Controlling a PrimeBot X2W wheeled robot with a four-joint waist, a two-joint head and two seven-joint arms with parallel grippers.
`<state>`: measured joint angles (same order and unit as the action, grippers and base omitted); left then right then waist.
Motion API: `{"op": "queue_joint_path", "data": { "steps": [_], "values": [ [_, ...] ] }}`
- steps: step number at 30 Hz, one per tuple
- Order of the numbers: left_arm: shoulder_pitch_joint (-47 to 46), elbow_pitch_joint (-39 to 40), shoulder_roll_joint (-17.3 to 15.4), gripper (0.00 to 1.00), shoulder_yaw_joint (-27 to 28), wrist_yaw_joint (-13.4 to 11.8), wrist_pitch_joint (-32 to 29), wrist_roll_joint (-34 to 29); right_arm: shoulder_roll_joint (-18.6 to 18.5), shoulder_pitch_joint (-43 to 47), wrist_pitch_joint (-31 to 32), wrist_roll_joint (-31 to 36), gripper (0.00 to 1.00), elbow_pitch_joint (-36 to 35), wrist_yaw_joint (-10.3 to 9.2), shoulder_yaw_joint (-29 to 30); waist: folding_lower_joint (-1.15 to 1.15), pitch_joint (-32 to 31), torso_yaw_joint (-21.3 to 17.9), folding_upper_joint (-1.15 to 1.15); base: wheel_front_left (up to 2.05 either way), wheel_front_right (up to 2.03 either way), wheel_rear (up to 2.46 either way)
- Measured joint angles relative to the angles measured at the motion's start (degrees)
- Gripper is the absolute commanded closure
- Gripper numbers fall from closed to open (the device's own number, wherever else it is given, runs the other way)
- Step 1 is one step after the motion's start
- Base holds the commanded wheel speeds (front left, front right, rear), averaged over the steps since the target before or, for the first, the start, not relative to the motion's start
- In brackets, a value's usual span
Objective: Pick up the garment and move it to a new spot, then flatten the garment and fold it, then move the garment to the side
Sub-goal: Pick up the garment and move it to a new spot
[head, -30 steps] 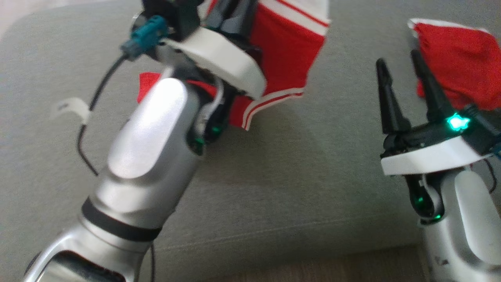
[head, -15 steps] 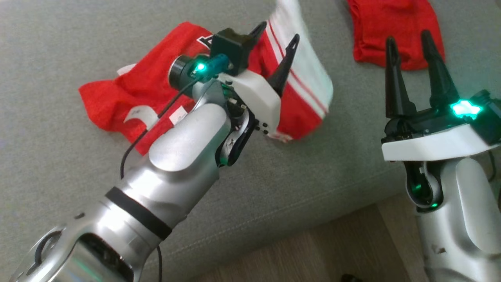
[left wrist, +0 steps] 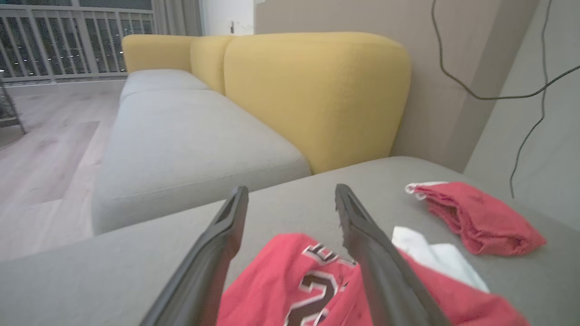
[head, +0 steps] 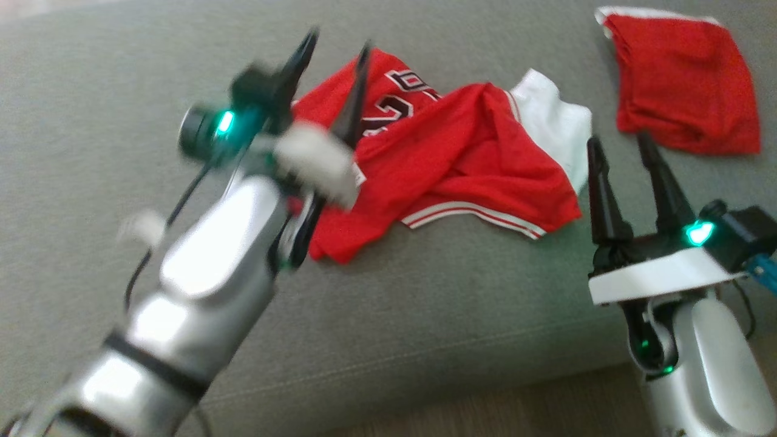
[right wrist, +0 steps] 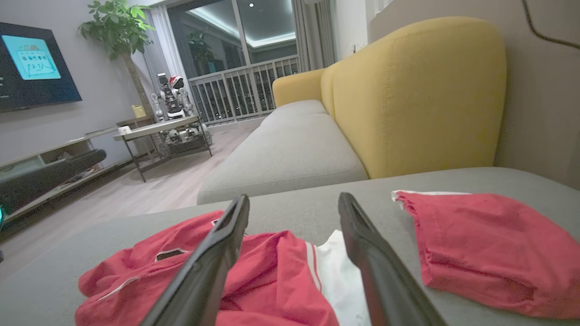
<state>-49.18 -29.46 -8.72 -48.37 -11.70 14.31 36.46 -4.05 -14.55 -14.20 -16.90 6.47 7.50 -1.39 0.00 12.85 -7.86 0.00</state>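
The red jersey (head: 449, 152) lies crumpled on the grey sofa seat (head: 425, 315), a yellow backrest (left wrist: 317, 90) beyond it. My left gripper (head: 340, 41) hovers spread over the jersey's left part; my right gripper (head: 618, 141), also spread, stands just beside its right edge.

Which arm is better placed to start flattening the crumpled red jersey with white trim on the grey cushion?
Probably the left: the open left gripper hovers directly over the red jersey, while the open right gripper stands beside its white edge.
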Motion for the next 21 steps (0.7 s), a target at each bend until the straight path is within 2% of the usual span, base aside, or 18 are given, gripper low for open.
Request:
{"op": "queue_joint_path", "data": {
  "steps": [4, 8, 10, 14, 17, 21],
  "values": [
    [14.8, 7.8, -5.4, 0.0, 3.6, -0.7, 0.0, -2.2, 0.0, 2.8, 0.1, 1.4, 0.0, 1.7, 0.0, 0.6, 0.0, -3.1, 3.5, 0.0, 0.0, 0.0, 0.0],
    [24.5, 14.4, -7.6, 0.0, 7.4, -2.5, 0.0, -4.6, 0.1, 5.4, 0.6, 2.1, 0.0, 3.2, 0.0, 2.5, 0.0, -5.1, 6.0, 0.0, 0.0, 0.0, 0.0],
    [28.9, 17.4, -7.5, 0.0, 10.2, -3.4, 0.0, -5.5, 0.2, 6.7, 0.6, 2.3, 0.0, 3.8, 0.0, 3.2, 0.0, -6.0, 7.0, 0.0, 0.0, 0.0, 0.0],
    [35.3, 20.3, -6.6, 0.0, 12.9, -3.5, 0.0, -8.2, 0.3, 7.9, 0.7, 2.3, 0.0, 4.1, 0.0, 4.0, 0.0, -6.8, 8.2, 0.0, 0.0, 0.0, 0.0],
    [40.0, 23.0, -3.9, 0.0, 17.4, -3.7, 0.0, -10.6, 0.4, 8.0, 1.0, 2.3, 0.0, 4.3, 0.0, 5.0, 0.0, -7.0, 8.9, 0.0, 0.0, 0.0, 0.0],
    [41.0, 24.0, -1.3, 0.0, 21.0, -1.2, 0.0, -14.0, 0.8, 8.0, 1.7, 2.3, 0.0, 5.2, 0.0, 6.6, 0.0, -6.8, 9.5, 0.0, 0.0, 0.0, 0.0]
  ]
}}
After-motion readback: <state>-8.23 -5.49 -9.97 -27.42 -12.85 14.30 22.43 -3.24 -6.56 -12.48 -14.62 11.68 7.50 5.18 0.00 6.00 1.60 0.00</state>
